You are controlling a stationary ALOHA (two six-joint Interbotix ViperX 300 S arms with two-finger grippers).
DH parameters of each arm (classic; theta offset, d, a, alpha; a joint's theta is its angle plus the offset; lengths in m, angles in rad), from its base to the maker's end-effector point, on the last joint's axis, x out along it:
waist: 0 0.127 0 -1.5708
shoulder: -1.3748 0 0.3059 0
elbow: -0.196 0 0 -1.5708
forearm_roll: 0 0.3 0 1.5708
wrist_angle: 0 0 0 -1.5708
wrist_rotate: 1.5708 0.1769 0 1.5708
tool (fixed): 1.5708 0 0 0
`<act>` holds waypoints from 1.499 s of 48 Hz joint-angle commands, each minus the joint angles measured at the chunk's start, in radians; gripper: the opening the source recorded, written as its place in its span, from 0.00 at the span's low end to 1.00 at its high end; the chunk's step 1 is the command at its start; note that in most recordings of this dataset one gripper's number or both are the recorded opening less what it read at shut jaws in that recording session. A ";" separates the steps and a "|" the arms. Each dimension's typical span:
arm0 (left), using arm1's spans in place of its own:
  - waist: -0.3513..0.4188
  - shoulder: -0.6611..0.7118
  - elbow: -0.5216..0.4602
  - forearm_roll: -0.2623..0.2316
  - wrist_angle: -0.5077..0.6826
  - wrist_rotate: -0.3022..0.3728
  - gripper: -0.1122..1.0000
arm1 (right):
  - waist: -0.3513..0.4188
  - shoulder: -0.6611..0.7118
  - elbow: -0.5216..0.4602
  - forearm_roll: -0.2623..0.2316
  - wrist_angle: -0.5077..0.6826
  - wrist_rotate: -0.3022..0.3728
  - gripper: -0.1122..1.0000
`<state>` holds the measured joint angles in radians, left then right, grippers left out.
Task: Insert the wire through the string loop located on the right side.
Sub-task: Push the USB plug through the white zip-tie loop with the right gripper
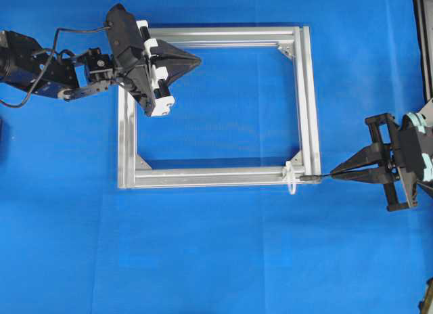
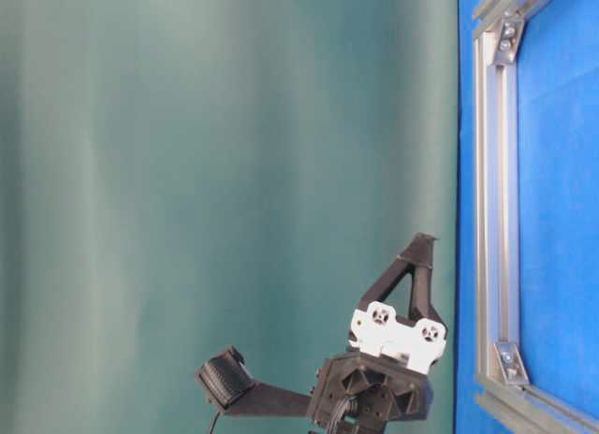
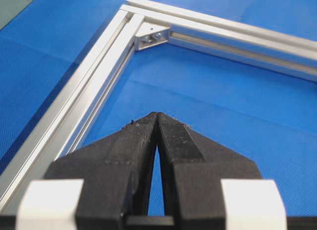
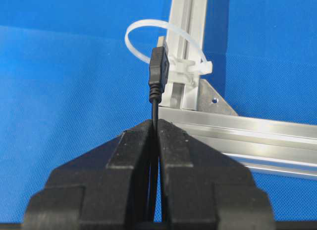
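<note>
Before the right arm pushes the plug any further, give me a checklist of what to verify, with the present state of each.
1. Right gripper shut on the wire: ok, the cable runs up between the closed fingers.
2. Plug pointed at the string loop: ok, its tip stands in front of the loop's opening in the right wrist view.
3. Plug already through the loop: not yet; overhead its tip lies just right of the loop.
4. Loop held open: ok, it arches off the aluminium frame.
5. Left gripper out of the way: ok, shut, empty, at the frame's far corner.
</note>
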<state>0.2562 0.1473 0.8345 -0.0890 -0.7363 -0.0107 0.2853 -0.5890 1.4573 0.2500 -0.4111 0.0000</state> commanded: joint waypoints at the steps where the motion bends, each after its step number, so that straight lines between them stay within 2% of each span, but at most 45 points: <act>1: -0.002 -0.034 -0.008 0.003 -0.008 0.002 0.10 | -0.002 -0.002 -0.008 0.003 -0.012 0.000 0.07; 25: -0.003 -0.034 -0.011 0.003 -0.009 0.000 0.10 | -0.002 0.015 -0.014 0.002 -0.048 0.000 0.07; 38: -0.002 -0.034 -0.008 0.003 -0.009 0.000 0.10 | -0.002 0.104 -0.040 0.003 -0.106 0.000 0.07; 55: -0.002 -0.034 -0.006 0.003 -0.009 0.002 0.10 | -0.002 0.293 -0.126 0.003 -0.209 0.000 0.07; 72: -0.002 -0.034 -0.008 0.003 -0.008 0.002 0.10 | -0.002 0.377 -0.190 0.003 -0.227 0.000 0.07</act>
<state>0.2562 0.1473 0.8345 -0.0890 -0.7363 -0.0092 0.2853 -0.2086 1.2855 0.2516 -0.6259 0.0000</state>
